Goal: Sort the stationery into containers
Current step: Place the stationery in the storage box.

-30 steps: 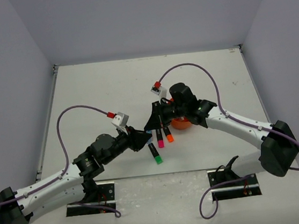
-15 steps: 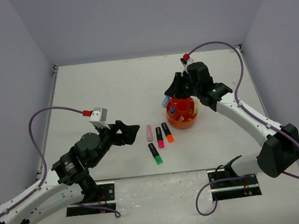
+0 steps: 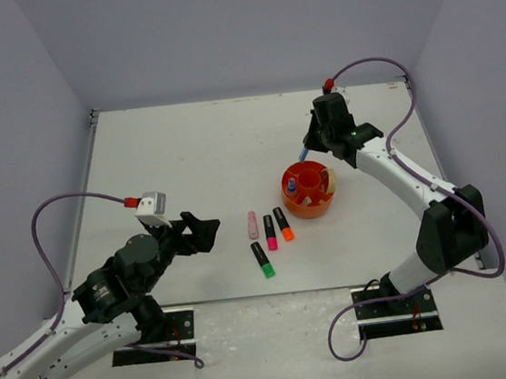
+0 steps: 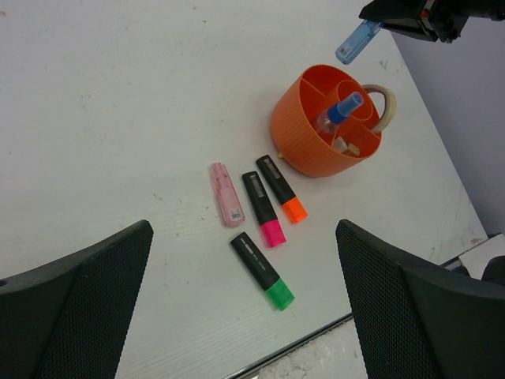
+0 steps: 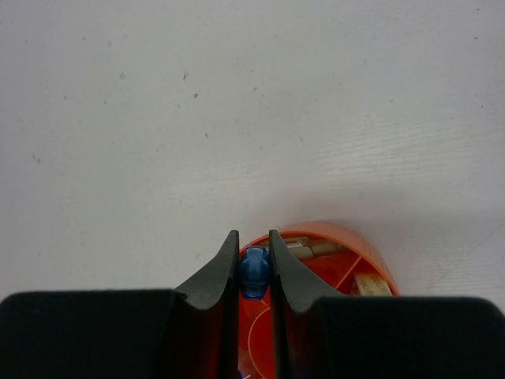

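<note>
Top external view, big to small: white table, orange pot right of the middle, right gripper up over the pot's far side and squeezed tight on a blue marker, left gripper wide open with nothing in it, well away from the four markers lying flat near the pot. To do this step well, bring the blue marker right over a free slot, keep it pointing down, go low to stop any bounce, then let go slowly. Steer clear of the pen standing beside the middle cup and the tape roll at the pot's side.
</note>
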